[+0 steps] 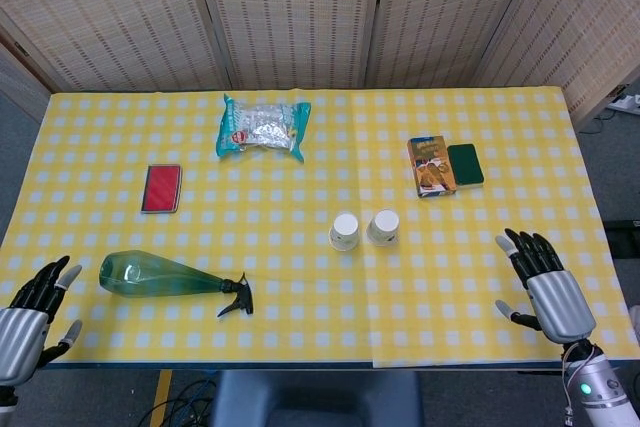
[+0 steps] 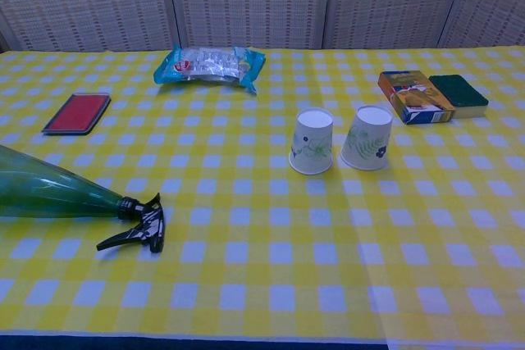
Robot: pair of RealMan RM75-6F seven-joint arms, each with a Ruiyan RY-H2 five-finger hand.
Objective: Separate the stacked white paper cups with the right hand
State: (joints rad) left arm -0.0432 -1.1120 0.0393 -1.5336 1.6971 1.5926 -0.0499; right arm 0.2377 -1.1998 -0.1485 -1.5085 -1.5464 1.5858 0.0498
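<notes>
Two white paper cups with green leaf prints stand upside down, side by side and apart, near the table's middle: the left cup and the right cup. My right hand hovers at the table's front right edge, fingers spread, holding nothing, well away from the cups. By the front left corner, my left hand is open and empty too. Neither hand shows in the chest view.
A green spray bottle lies at the front left. A red wallet lies at the left, a snack bag at the back. A small box and a green sponge sit at the right.
</notes>
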